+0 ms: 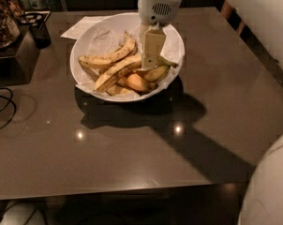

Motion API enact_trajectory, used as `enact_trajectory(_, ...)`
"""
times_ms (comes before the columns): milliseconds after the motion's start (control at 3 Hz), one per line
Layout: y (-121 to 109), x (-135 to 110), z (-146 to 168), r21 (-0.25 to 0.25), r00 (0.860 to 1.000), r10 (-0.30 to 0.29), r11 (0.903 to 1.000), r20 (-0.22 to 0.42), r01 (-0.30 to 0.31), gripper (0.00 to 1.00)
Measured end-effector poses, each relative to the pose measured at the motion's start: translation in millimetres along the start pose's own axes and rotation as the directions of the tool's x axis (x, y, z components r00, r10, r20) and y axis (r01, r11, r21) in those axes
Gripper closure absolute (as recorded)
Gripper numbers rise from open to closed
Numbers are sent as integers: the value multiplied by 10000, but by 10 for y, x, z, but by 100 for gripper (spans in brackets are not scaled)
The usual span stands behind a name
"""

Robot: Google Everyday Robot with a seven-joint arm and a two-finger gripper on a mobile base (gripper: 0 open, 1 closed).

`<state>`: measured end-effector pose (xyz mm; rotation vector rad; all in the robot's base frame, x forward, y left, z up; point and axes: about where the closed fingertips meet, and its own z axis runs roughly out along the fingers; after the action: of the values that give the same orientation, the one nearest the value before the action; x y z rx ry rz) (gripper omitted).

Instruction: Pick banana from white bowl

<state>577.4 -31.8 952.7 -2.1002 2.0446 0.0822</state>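
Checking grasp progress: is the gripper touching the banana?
Cannot tell. In the camera view the gripper covers one end of the banana in the bowl; neither contact nor gap shows.

Dark glossy brown table [132, 168] fills the view, with two light glints on its top. Black cable [2, 108] at the left edge, dark box [17, 55] far left. Pale robot arm upper right. Room behind is dim. Gripper [152, 60] hangs over the table's far middle.
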Motion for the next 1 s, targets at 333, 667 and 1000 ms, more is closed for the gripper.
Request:
enact_trajectory(333,-48,-22,113,-194,10000,-33,9998,-73,32,36)
enact_trajectory(667,-101,-30,228,-383,9999,-25,9993,-147,20,35)
enact_trajectory(1000,-132,5,364,-647,9997,30,9979,-238,-45,36)
